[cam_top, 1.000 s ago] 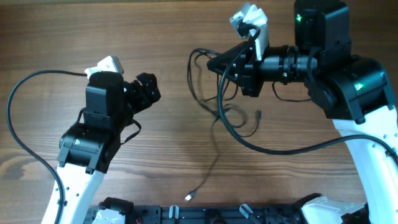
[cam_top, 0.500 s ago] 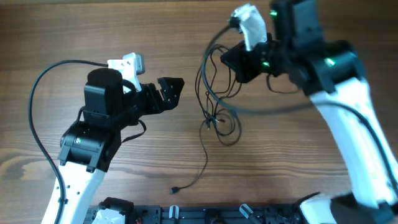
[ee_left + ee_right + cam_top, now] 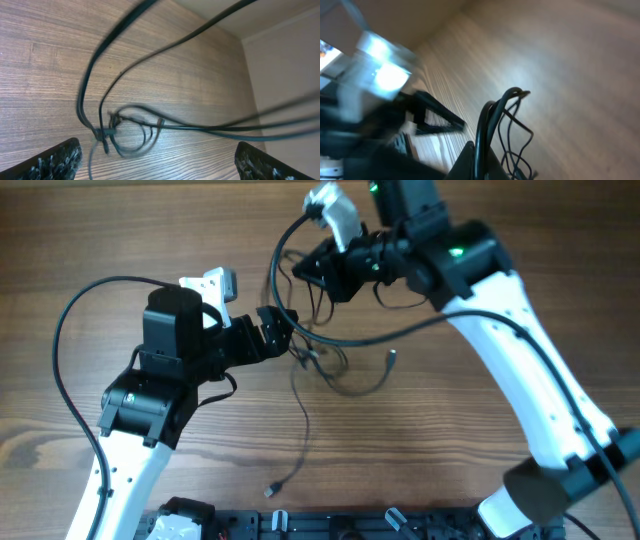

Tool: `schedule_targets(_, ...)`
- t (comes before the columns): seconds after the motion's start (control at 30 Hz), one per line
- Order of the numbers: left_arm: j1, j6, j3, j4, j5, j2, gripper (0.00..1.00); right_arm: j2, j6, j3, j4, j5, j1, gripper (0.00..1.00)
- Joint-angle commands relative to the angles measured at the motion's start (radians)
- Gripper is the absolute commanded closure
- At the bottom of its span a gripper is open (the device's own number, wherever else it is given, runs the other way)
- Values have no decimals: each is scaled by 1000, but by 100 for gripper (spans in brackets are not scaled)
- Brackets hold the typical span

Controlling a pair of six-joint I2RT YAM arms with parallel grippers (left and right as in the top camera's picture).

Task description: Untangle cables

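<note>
Your left gripper (image 3: pixel 277 330) sits just left of the knot (image 3: pixel 318 362) in the cables. Its jaws stand wide apart and hold nothing. In the left wrist view, its fingers (image 3: pixel 52 161) show only at the bottom corners, cut off by the frame, with the knot (image 3: pixel 106 132) hanging in the air ahead of them.

From the knot, one strand trails toward the near edge and ends in a plug (image 3: pixel 270 491). A second plug (image 3: pixel 392 358) hangs just right of the knot.

Your right gripper (image 3: pixel 318 268) hangs beyond the knot, clamped on the cables, and looped strands rise to it. In the right wrist view the strands (image 3: pixel 512 107) come out of a dark, blurred mass at the bottom edge, so you cannot make out the fingers themselves. The bright shape at the left of that view is too smeared to identify.
</note>
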Motion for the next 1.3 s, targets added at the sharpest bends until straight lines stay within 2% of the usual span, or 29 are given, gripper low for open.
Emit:
schedule_targets(0.0,-1,23,8,6,12,11,0,-91,13,56,-8,-51,-1,96)
schedule_targets(0.1,-1,24,8,55,-9,11,0,-91,0,56,-87,-51,13,96)
schedule_targets(0.2,-1,64,8,133,-94,11,2,-91,-16,56,-142,-51,23,96)
schedule_targets(0.3,-1,160,8,219,-94,11,3,-91,-26,56,-180,-51,23,96)
schedule_targets(0.5,-1,258,8,291,-90,33,5,-91,-22,56,-196,-101,41,96)
schedule_targets(0.63,-16,260,8,350,-75,128,12,-91,-22,56,-192,-126,74,96)
schedule_targets(0.73,-27,259,8,412,-75,185,31,-91,-21,56,-205,-126,74,96)
schedule_targets(0.77,-26,259,8,428,-77,191,42,-91,-21,56,-213,-126,74,96)
schedule_targets(0.8,-26,259,8,446,-128,191,69,-91,-21,56,-222,-126,74,96)
schedule_targets(0.83,-26,259,8,452,-163,188,85,-91,-22,56,-225,-125,74,96)
schedule_targets(0.87,-26,259,8,454,-222,182,96,-91,-21,56,-234,-104,73,96)
schedule_targets(0.9,-26,259,8,454,-292,171,96,-91,-21,56,-250,-45,73,70)
schedule_targets(0.93,-26,260,8,454,-365,153,96,-91,-14,56,-265,13,72,60)
schedule_targets(0.97,-26,260,8,455,-492,107,96,-91,51,56,-288,212,69,27)
schedule_targets(1.0,-26,260,8,460,-545,74,96,-91,87,56,-290,308,66,0)
schedule_targets(1.07,-26,260,8,476,-582,19,96,-91,143,56,-291,452,60,0)
schedule_targets(1.13,-26,259,8,499,-580,-77,96,-90,168,56,-291,515,50,0)
schedule_targets(1.23,-27,259,8,556,-513,-191,96,-76,150,55,-297,492,49,0)
schedule_targets(1.27,-27,259,8,582,-475,-218,96,-65,89,55,-308,422,49,0)
